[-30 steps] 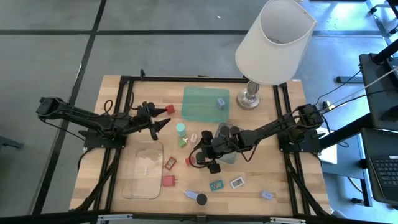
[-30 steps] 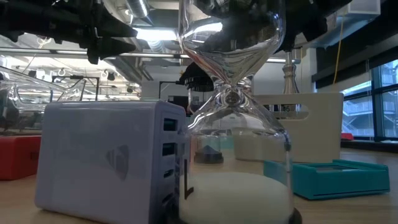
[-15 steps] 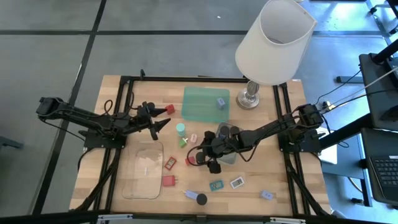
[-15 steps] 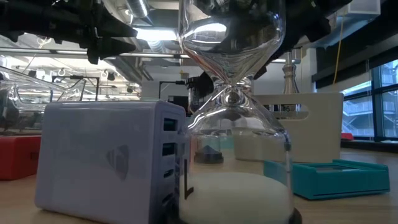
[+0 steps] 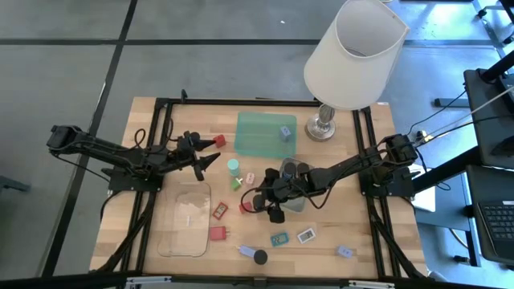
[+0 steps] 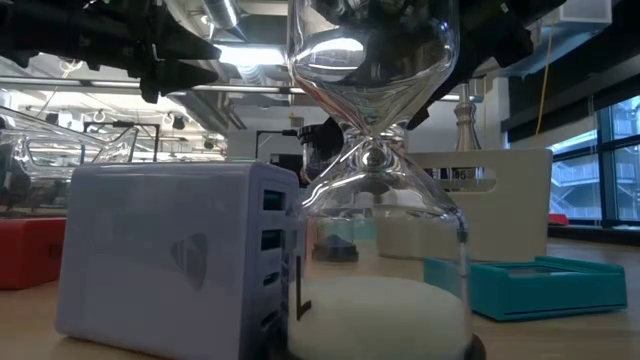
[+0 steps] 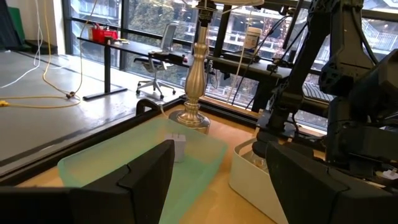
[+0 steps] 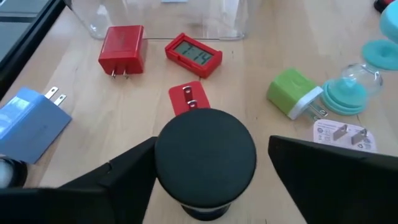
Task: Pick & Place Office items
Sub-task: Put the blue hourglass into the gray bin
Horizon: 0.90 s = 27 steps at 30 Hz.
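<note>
A black round cap [image 8: 205, 158] stands between the fingers of my right gripper [image 8: 212, 144], which slants down over the table's middle [image 5: 271, 207]. Its underside is hidden, so I cannot tell if it rests on the table. Around it lie a small red block [image 8: 188, 96], a red clock [image 8: 193, 55], a red charger [image 8: 122, 48], a green plug [image 8: 293, 93], a teal hourglass [image 8: 354, 87] and a pale pink charger. My left gripper [image 5: 210, 159] waits open and level at the left, holding nothing. My right gripper has one finger [image 8: 134, 177] close against the cap's rim [image 8: 160, 155], and a narrow gap shows at the other finger [image 8: 311, 174]. I cannot tell whether it touches the cap. The fingers come from the table's right, slanting down.
A green tray [image 5: 267, 132] at the back holds a pale blue-grey piece [image 5: 284, 131]. A grey tray [image 5: 293, 172] lies under my right arm, a clear tray [image 5: 186, 218] at front left, the lamp [image 5: 353, 56] at back right. A blue charger [image 6: 170, 260] and an hourglass [image 6: 375, 200] stand near the front edge.
My right gripper has turned a little at the wrist over the black cap without leaving its place.
</note>
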Each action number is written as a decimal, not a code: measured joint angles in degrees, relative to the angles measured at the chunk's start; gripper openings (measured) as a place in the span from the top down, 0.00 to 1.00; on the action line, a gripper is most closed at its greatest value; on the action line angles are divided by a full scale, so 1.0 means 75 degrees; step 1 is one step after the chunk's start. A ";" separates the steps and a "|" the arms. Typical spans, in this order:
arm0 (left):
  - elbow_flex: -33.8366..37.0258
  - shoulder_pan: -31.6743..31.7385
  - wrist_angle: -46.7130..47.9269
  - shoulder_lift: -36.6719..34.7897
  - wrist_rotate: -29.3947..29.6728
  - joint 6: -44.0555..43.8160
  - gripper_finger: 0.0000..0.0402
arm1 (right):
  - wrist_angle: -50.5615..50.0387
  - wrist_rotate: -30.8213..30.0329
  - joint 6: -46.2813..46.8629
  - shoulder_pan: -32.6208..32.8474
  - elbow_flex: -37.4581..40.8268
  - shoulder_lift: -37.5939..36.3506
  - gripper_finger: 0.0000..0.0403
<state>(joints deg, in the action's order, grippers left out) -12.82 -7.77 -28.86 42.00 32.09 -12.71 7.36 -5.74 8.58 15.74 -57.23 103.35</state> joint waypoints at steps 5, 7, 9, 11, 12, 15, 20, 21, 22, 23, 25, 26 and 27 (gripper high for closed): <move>0.0000 0.0000 0.0000 0.0000 0.0001 0.0000 0.37 | 0.0007 0.0082 0.0009 -0.0001 0.0000 0.0000 0.41; 0.0000 0.0000 0.0000 0.0000 0.0001 0.0000 0.37 | 0.0019 0.0108 0.0013 0.0004 0.0000 0.0000 0.46; 0.0000 0.0000 0.0000 0.0000 0.0001 0.0000 0.37 | 0.0054 0.0108 0.0031 0.0013 0.0000 0.0000 0.47; 0.0000 0.0000 0.0000 0.0000 0.0001 0.0000 0.37 | 0.0135 0.0105 0.0246 0.0013 0.0000 0.0003 0.47; 0.0000 0.0000 0.0000 0.0000 -0.0002 0.0000 0.37 | 0.0166 0.0105 0.0417 0.0009 -0.0003 0.0001 0.47; 0.0000 0.0000 0.0000 0.0000 -0.0002 0.0000 0.37 | 0.0134 0.0105 0.0707 -0.0041 -0.0003 -0.0175 0.47; 0.0000 0.0000 0.0032 0.0001 -0.0001 0.0000 0.37 | -0.0290 -0.0073 0.0672 -0.0160 -0.0010 -0.1113 0.47; 0.0000 0.0000 0.0037 0.0000 -0.0002 -0.0002 0.37 | -0.0447 -0.0240 0.0604 -0.0173 -0.0009 -0.1339 0.47; 0.0000 0.0000 0.0045 0.0002 -0.0002 -0.0002 0.37 | -0.0610 -0.0459 0.0569 -0.0176 -0.0009 -0.1594 0.46; 0.0000 0.0000 0.0052 0.0000 -0.0002 0.0000 0.37 | -0.0862 -0.0715 0.0538 -0.0176 -0.0011 -0.1849 0.46; 0.0000 0.0000 0.0052 0.0000 -0.0002 -0.0003 0.37 | -0.1297 -0.1243 0.0509 -0.0175 -0.0012 -0.2351 0.46; 0.0000 0.0000 0.0052 0.0002 -0.0005 -0.0003 0.37 | -0.1561 -0.1516 0.0504 -0.0170 -0.0012 -0.2574 0.46; 0.0000 0.0000 0.0052 0.0000 -0.0005 0.0000 0.37 | -0.1809 -0.1749 0.0513 -0.0168 -0.0012 -0.2786 0.46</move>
<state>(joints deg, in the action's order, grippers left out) -12.82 -7.77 -28.47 42.00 32.05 -12.71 -6.21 -18.85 12.43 14.48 -57.32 82.46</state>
